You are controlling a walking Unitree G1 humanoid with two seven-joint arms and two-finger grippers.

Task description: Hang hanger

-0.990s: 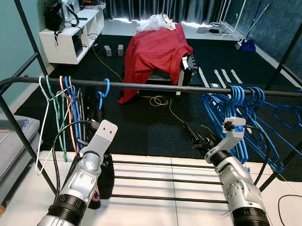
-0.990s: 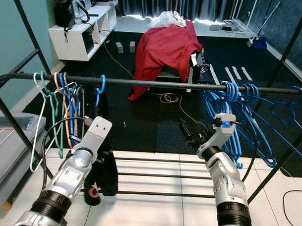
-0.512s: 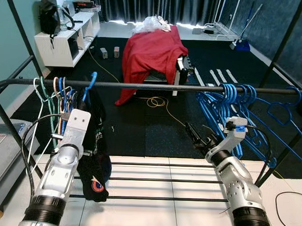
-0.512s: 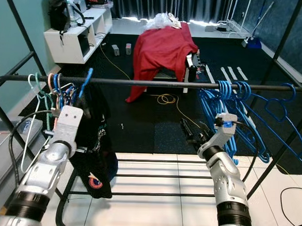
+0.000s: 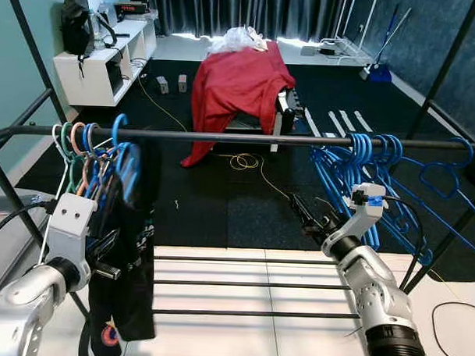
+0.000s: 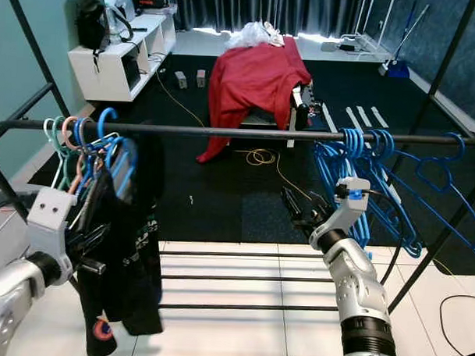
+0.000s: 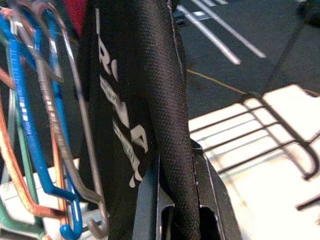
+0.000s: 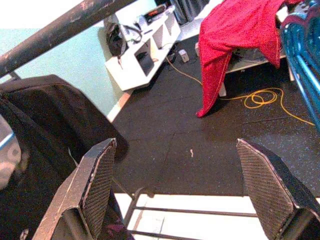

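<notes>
A black rail [image 5: 239,137] runs across in front of me. At its left end a blue hanger [image 5: 125,168] carries a black garment [image 5: 130,244], held up beside several coloured hangers [image 5: 73,141]. My left gripper [image 7: 177,157] is shut on the garment's fabric, low at the left under the rail. A bunch of empty blue hangers [image 5: 363,167] hangs at the right end. My right gripper [image 5: 306,219] is open below the rail, just left of that bunch, with nothing between its fingers [image 8: 95,185].
The rack's lower bars [image 5: 249,284] cross the white floor between my arms, and slanted posts [image 5: 452,76] frame both sides. Beyond lie a red cloth over furniture [image 5: 237,80], a white shelf [image 5: 101,60] and a yellow cable [image 5: 246,159] on black matting.
The blue hanger with the black garment has moved left along the rail up against the coloured hangers. My left arm went left and up with it. The right arm has held still.
</notes>
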